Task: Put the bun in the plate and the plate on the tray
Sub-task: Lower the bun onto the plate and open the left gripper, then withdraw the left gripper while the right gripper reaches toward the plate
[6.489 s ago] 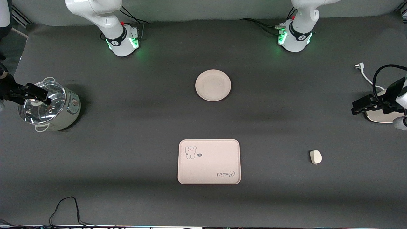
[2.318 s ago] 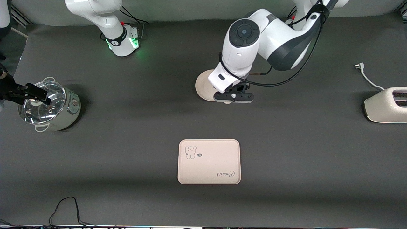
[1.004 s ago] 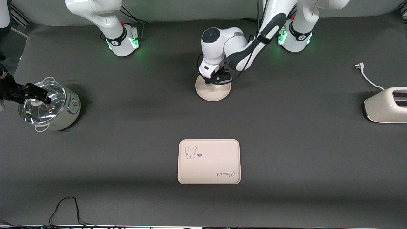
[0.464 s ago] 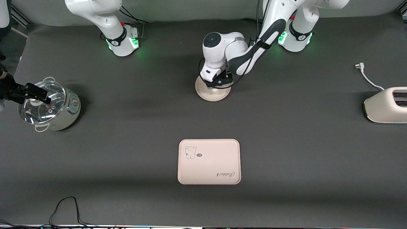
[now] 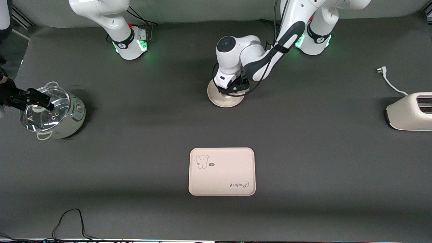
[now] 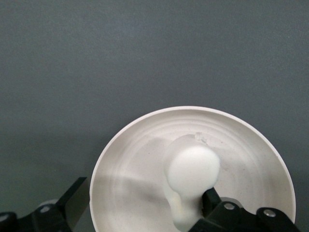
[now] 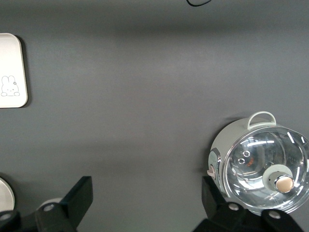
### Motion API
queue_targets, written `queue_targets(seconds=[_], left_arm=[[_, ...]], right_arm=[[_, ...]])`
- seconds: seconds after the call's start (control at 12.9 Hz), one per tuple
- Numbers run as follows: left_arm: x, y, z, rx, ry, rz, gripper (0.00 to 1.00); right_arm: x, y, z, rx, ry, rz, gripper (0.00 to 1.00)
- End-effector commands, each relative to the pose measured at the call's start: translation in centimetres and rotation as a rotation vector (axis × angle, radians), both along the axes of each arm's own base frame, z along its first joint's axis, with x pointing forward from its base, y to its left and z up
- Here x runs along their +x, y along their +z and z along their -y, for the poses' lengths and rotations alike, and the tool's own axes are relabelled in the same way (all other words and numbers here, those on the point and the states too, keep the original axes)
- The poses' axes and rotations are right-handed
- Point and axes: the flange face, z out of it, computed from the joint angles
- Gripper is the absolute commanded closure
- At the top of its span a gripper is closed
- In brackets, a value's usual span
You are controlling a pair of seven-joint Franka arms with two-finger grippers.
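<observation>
The round cream plate [image 5: 216, 96] lies mid-table, toward the robots' bases. My left gripper [image 5: 233, 90] hangs low over it and covers much of it in the front view. In the left wrist view the off-white bun [image 6: 192, 170] lies in the plate [image 6: 125, 183]. My left gripper [image 6: 145, 191] is open, and the bun rests against one finger [image 6: 212, 200]. The rectangular tray [image 5: 221, 171] with the bear drawing lies nearer the front camera than the plate. My right gripper [image 5: 33, 99] waits open and empty over the pot; it also shows in the right wrist view [image 7: 146, 186].
A pot with a glass lid [image 5: 50, 113] stands at the right arm's end of the table. A cream toaster [image 5: 410, 111] and its white cable [image 5: 386, 77] are at the left arm's end. The right wrist view shows the tray's corner [image 7: 12, 72] and the pot [image 7: 260, 164].
The left arm carried the bun from the table at its own end to the plate. In the last second its hand settled slightly nearer the front camera. The right arm has not moved.
</observation>
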Motion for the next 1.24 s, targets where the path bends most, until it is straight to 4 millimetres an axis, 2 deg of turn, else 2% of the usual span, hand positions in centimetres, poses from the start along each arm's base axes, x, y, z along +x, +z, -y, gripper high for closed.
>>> queue_targets(seconds=[0.0,0.85,0.93,1.08,1.16], left_arm=[[0.8,0.7,0.0,0.006,-0.015,0.016,0.00],[0.7,0.4,0.2,0.011,-0.019,0.009,0.00],[1.3,0.8,0.1,0.010,-0.032,0.014,0.00],[5.9,3.7,-0.7,0.014,-0.080,0.020,0.00],[8.9,5.8,-1.5,0.021,-0.090,0.024,0.00]], right_arm=[[-0.3,0.0,0.2,0.010,0.016,0.000,0.00],[-0.3,0.1,0.3,0.011,0.013,0.000,0.00],[-0.3,0.1,0.3,0.011,0.013,0.000,0.00],[-0.3,0.1,0.3,0.011,0.013,0.000,0.00],[-0.3,0.1,0.1,0.012,0.013,0.000,0.00]])
